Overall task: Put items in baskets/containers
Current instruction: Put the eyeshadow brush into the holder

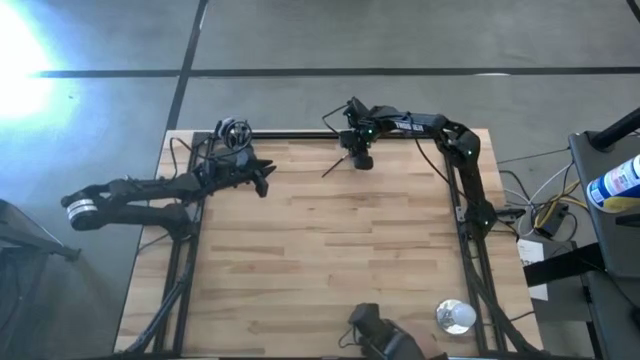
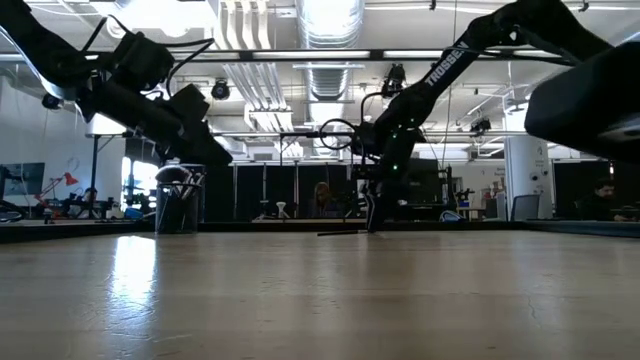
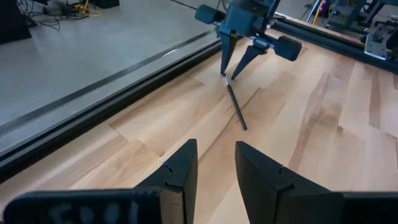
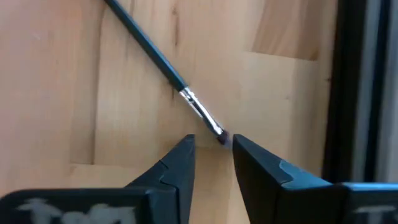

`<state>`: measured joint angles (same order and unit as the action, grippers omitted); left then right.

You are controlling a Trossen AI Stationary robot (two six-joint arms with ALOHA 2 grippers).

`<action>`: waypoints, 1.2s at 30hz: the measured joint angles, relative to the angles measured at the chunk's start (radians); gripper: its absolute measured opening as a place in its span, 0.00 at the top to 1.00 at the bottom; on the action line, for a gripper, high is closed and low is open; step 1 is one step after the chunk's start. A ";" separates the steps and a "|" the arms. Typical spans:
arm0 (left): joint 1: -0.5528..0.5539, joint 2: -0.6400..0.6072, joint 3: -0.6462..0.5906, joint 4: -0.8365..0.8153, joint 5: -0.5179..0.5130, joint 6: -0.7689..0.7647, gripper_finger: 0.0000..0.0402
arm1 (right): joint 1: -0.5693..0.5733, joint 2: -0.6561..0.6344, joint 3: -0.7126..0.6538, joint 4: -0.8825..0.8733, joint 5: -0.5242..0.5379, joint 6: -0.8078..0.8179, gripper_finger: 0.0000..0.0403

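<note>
One slim brush (image 4: 163,59) with a dark handle and silver ferrule lies flat on the wood near the table's far edge, also visible in the high view (image 1: 334,166) and the left wrist view (image 3: 237,107). My right gripper (image 4: 213,146) (image 1: 358,156) points down over the brush's bristle end, open, with a fingertip on either side of it. The black cup (image 1: 233,134) (image 2: 180,203) stands at the far left corner with several brushes upright in it. My left gripper (image 3: 216,152) (image 1: 263,181) hovers open just right of the cup, touching nothing. My right gripper comes from above, pointing down, with its two fingers on either side of the brush's bristle tip (image 4: 221,137). The tip lies close to one fingertip (image 4: 239,146). I cannot tell whether they touch. The brush lies flat on the table.
A shiny silver round object (image 1: 455,316) sits near the table's near right corner, beside a dark device (image 1: 372,330) at the near edge. A black rail (image 3: 93,109) runs along the far edge. Bare wood (image 1: 330,260) spans the middle.
</note>
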<state>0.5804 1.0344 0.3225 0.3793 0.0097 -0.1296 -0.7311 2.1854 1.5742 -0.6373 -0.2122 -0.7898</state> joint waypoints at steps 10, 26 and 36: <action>0.000 0.000 0.001 0.004 0.044 -0.084 0.75 | 0.005 0.006 0.001 -0.023 -0.004 -0.027 0.95; -0.002 0.029 0.119 -0.076 0.318 -0.309 0.73 | 0.177 -0.195 -0.062 -0.015 0.190 -0.081 0.98; -0.002 0.129 0.257 -0.191 0.385 -0.320 0.73 | 0.402 -0.408 -0.186 0.173 0.462 -0.257 0.98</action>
<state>0.5779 1.1634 0.5791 0.1880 0.3943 -0.4496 -0.3293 1.7778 1.3877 -0.4642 0.2501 -1.0469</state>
